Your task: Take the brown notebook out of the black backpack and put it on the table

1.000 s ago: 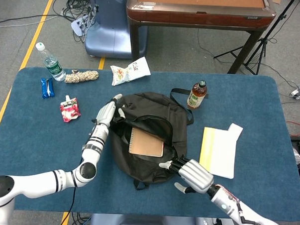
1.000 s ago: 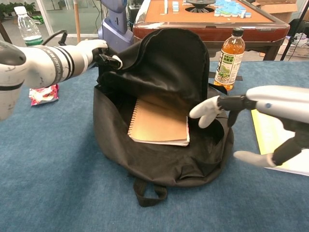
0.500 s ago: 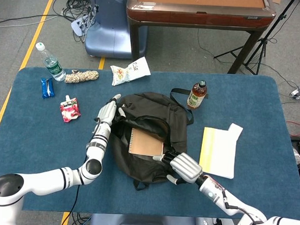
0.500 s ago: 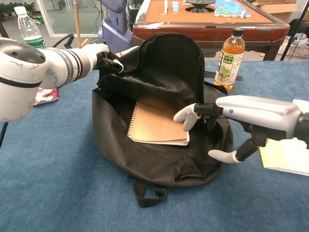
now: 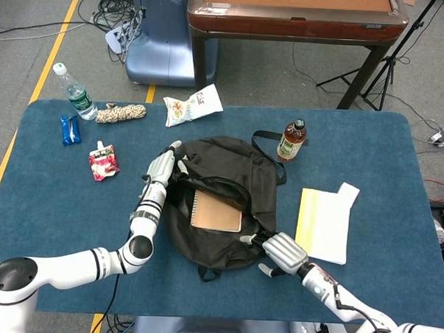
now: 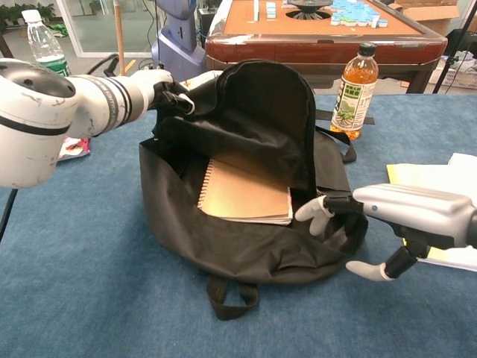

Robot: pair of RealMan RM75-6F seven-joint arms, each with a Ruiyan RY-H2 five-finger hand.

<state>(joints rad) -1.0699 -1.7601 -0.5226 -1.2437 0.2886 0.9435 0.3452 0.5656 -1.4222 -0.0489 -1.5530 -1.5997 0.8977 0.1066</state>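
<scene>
Now my left hand [image 6: 153, 80] grips the black backpack [image 6: 246, 246] flap (lifting it), my right hand [image 6: 387, 224] is spread, holding nothing, beside it; the brown notebook [image 6: 242, 192] lies inside.

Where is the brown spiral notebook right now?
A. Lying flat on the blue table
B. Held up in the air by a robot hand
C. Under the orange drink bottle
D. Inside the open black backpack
D: the brown spiral notebook lies inside the open black backpack, with the backpack's fabric all around it and no hand holding it.
</scene>
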